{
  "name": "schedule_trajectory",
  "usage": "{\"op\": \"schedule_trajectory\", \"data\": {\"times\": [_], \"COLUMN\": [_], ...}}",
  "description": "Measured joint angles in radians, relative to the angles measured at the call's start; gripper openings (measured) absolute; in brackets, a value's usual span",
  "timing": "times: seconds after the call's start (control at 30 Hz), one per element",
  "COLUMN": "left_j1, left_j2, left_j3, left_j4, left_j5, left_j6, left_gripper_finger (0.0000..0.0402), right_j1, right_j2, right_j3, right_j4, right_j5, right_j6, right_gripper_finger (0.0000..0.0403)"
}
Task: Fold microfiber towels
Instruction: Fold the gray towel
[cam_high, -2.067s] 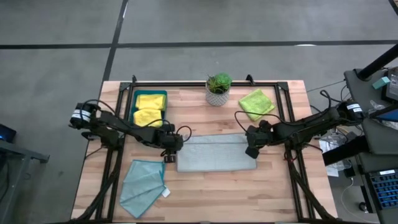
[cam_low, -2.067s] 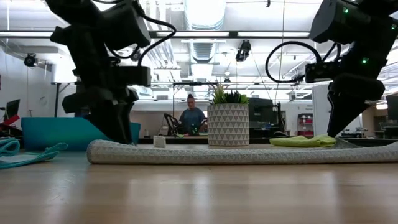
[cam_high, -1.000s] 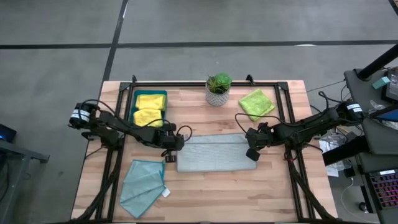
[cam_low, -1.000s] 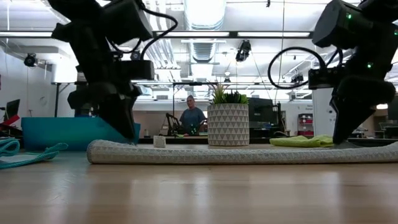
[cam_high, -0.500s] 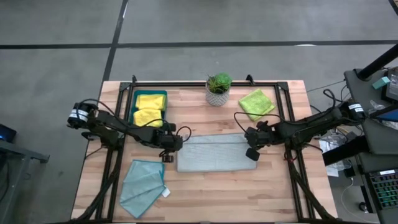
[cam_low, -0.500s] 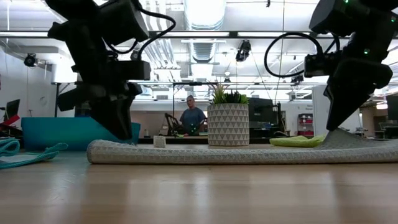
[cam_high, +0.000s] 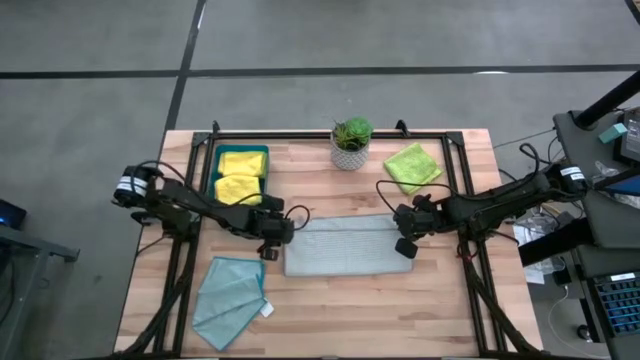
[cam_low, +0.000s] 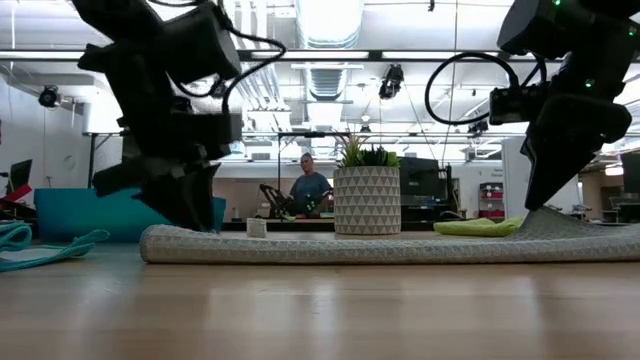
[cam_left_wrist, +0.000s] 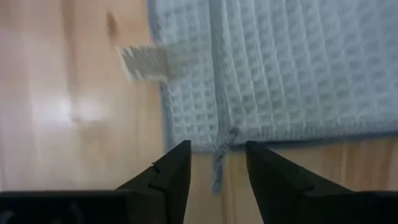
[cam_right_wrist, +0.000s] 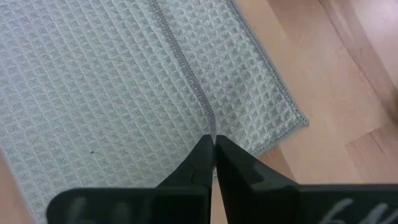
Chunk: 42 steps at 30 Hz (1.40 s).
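left tool (cam_left_wrist: 217, 165): fingers parted | grey towel (cam_left_wrist: 292, 68) corner between them | wooden table (cam_left_wrist: 68, 112)

Both arms are matte black, built of slim jointed links with looping black cables running alongside them. A white band with dark lettering rings the far end of each arm, well back from its pincer. The left pincer (cam_left_wrist: 214, 177) has two flat, dark, wedge-shaped fingers (cam_left_wrist: 171, 180) with smooth inner faces. The right pincer (cam_right_wrist: 213, 163) ends in narrow black fingers tapering to thin tips.
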<state>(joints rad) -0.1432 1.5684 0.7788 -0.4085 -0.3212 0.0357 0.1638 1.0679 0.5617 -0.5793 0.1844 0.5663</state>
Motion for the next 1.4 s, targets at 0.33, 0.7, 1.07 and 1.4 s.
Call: {"op": "schedule_trajectory", "data": {"times": [0.33,0.7,1.07,1.4], "left_j1": [0.000,0.000,0.003,0.022], "left_j2": [0.028,0.004,-0.099,-0.133], "left_j3": [0.006,0.011,0.040,0.023], "left_j4": [-0.001,-0.004,-0.083,-0.115], "left_j5": [0.003,-0.005,-0.062,-0.182], "left_j6": [-0.001,-0.002,0.001,-0.004], "left_gripper_finger": [0.0094,0.0004,0.0000,0.0000], "right_j1": [0.000,0.000,0.000,-0.023], "right_j2": [0.000,0.000,-0.002,-0.001], "right_j3": [-0.001,-0.001,0.047,0.083], "right_j4": [0.000,-0.002,-0.101,-0.178], "right_j5": [0.000,0.000,0.065,0.220], "right_j6": [0.001,-0.008,-0.058,-0.085], "right_gripper_finger": [0.0009,0.0008,0.0008,0.0008]}}
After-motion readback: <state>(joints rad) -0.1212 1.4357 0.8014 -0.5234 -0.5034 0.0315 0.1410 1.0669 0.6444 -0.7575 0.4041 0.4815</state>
